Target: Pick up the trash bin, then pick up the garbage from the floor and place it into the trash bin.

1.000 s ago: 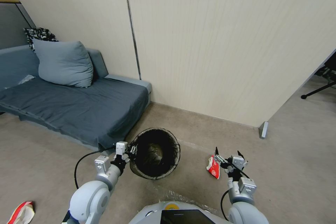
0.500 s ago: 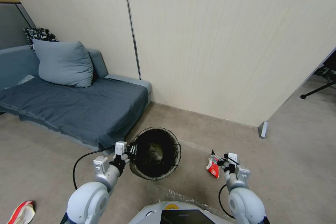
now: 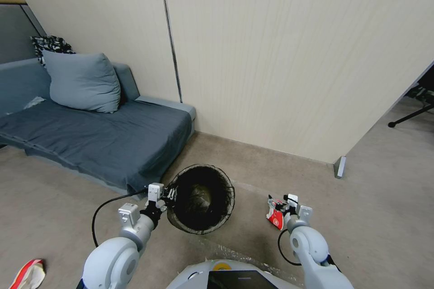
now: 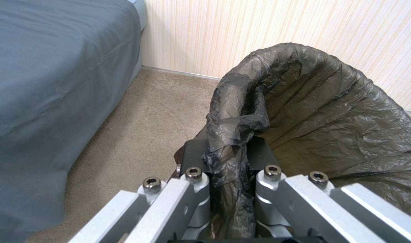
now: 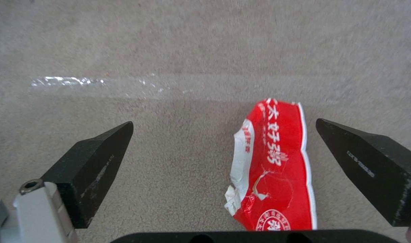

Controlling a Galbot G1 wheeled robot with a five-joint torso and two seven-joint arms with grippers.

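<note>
At far left, a second red-and-white wrapper (image 3: 28, 274) lies on the carpet (image 3: 375, 216). Beside the grey sofa (image 3: 104, 142), the left gripper (image 3: 168, 195) is clamped on the bag-lined rim of the trash bin (image 3: 201, 198), held tilted. Farther right, the right gripper (image 3: 276, 202), jaws spread wide, brackets a red-and-white wrapper (image 5: 270, 168) lying flat on the floor.

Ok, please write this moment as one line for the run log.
left hand: shut on trash bin rim | right hand: open, above red wrapper | wrapper: on floor, not gripped
</note>
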